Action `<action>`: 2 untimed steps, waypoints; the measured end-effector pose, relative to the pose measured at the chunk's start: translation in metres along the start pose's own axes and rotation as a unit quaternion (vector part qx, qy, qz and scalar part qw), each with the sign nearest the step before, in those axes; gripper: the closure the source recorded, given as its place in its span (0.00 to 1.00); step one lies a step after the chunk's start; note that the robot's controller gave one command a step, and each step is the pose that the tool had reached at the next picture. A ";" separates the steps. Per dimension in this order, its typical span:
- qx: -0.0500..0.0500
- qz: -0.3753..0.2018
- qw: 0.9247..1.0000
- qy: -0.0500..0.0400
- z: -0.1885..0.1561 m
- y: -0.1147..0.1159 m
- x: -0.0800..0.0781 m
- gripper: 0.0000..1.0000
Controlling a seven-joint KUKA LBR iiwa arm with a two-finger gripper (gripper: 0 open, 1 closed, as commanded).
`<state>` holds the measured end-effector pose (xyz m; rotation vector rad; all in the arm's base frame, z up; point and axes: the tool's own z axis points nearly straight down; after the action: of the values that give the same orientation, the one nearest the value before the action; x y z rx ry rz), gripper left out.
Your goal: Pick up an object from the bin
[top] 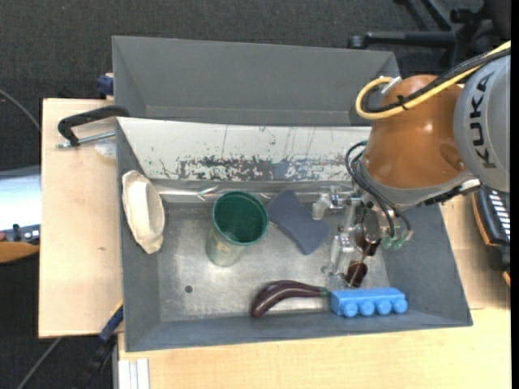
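Blue studded brick [369,303] lies just beside the claw [349,264], whose state is unclear.

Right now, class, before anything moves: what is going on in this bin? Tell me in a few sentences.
A robot arm reaches into the grey bin from the right. Its gripper hangs low in the bin's right part, just above a blue studded block and near the end of a dark curved thing. To its left lie a blue-grey pad, a green cup and a cream shell-shaped piece. The pad and cup rest on the bin's floor, and the cream piece leans on its left wall.
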<state>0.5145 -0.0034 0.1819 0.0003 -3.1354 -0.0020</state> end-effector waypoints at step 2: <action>0.000 -0.030 1.000 -0.004 0.075 0.014 0.013 0.00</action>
<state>0.5008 0.0109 0.1075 0.0934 -3.1412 -0.0030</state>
